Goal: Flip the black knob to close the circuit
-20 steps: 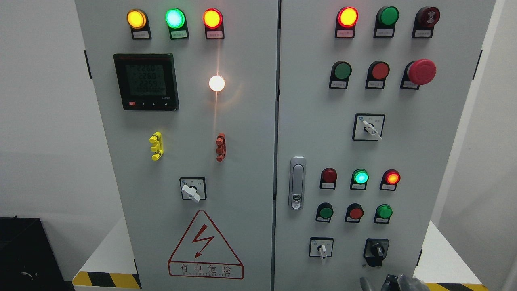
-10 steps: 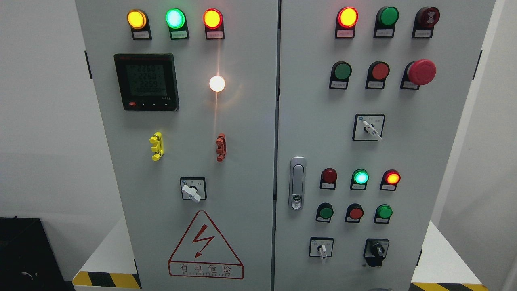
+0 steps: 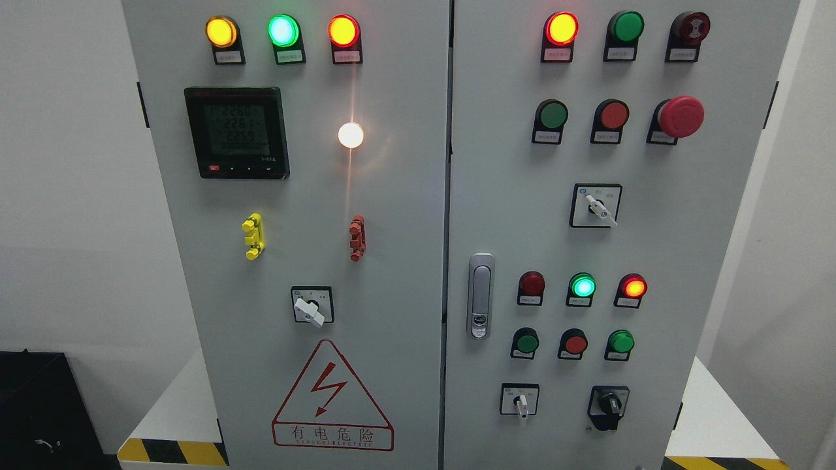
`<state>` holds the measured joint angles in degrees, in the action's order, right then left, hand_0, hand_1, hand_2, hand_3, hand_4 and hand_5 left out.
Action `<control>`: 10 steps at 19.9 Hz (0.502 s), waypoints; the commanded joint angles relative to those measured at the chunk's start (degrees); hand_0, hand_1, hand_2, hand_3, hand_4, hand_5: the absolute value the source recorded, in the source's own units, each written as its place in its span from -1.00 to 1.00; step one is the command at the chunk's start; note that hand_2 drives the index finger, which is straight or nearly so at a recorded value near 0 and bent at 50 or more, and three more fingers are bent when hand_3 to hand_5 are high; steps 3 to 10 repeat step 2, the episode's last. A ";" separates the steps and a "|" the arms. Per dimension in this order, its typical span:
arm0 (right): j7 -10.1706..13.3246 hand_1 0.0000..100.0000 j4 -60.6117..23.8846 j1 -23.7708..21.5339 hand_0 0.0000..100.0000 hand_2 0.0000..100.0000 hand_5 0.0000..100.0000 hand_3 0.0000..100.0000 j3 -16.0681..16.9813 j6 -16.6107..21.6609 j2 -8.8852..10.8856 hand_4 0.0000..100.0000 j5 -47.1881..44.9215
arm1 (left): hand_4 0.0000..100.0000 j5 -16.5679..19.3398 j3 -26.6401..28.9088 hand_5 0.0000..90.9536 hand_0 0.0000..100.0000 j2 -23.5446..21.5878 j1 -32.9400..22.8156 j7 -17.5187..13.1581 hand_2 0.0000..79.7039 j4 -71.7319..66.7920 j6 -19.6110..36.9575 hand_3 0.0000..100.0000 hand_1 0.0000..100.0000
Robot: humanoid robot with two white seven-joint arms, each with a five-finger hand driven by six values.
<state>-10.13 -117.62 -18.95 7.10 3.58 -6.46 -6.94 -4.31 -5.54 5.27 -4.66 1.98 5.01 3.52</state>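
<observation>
- The black knob (image 3: pixel 610 403) sits at the lower right of the frame, on the right door of the grey cabinet (image 3: pixel 405 196), with the thick end of its handle low and a little left.
- No robot hand shows anywhere in the head view, so its position relative to the knob and the state of its fingers cannot be told.
- Just left of the knob, in the same row, is a small white-handled selector switch (image 3: pixel 520 401), its handle pointing down.
- Above the knob stand a row of three push buttons, green, red and green, and above them three lamps; the green lamp (image 3: pixel 582 286) and the red lamp (image 3: pixel 633 287) glow.
- A red mushroom button (image 3: pixel 680 116) stands out at the upper right of the frame.
- At the upper left of the frame a digital meter (image 3: pixel 236 132) shows three rows of digits, reading about 226, 226 and 225; the last figures are blurred.
- At the lower centre a red-edged warning triangle (image 3: pixel 332 397) with a lightning bolt carries the writing 有电危险.
- The small tags under the lamps and buttons are too small to read.
</observation>
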 commanded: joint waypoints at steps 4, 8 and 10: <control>-0.77 -1.00 -2.09 -3.29 -1.00 -1.00 -1.00 -1.00 -0.51 0.29 0.49 -1.00 -7.12 | -1.00 0.00 0.00 -1.00 -0.76 0.00 0.00 0.04 -1.00 0.00 0.00 -1.00 0.11; -0.77 -1.00 -2.09 -3.29 -1.00 -1.00 -1.00 -1.00 -0.51 0.29 0.49 -1.00 -7.12 | -1.00 0.00 0.00 -1.00 -0.76 0.00 0.00 0.04 -1.00 0.00 0.00 -1.00 0.11; -0.77 -1.00 -2.09 -3.29 -1.00 -1.00 -1.00 -1.00 -0.51 0.29 0.49 -1.00 -7.12 | -1.00 0.00 0.00 -1.00 -0.76 0.00 0.00 0.04 -1.00 0.00 0.00 -1.00 0.11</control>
